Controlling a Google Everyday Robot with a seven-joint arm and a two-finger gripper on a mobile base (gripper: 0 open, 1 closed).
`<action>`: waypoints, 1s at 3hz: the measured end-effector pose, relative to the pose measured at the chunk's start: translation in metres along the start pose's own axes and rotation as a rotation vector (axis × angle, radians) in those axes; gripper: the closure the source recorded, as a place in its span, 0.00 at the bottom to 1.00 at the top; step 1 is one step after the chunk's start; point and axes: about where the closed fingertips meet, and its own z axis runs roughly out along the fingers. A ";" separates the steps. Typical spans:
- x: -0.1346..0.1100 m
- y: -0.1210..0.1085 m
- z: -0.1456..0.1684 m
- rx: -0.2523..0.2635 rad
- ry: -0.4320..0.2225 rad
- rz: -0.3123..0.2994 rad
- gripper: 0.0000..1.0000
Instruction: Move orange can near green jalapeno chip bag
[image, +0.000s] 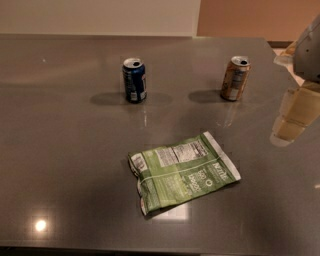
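Observation:
The orange can (235, 78) stands upright on the grey table (60, 150), at the back right. The green jalapeno chip bag (182, 171) lies flat near the table's middle, in front of and to the left of the can. My gripper (295, 115) is at the right edge of the view, above the table's right side. It is to the right of the orange can and clear of it, and part of it is cut off by the frame. It holds nothing that I can see.
A dark blue can (134, 80) stands upright at the back, left of the orange can. The table's far edge meets a pale wall, and its right edge runs just beyond the gripper.

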 end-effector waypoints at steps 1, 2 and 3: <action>-0.002 -0.022 0.011 0.017 -0.048 0.075 0.00; -0.003 -0.049 0.033 0.038 -0.083 0.131 0.00; -0.006 -0.078 0.050 0.055 -0.125 0.176 0.00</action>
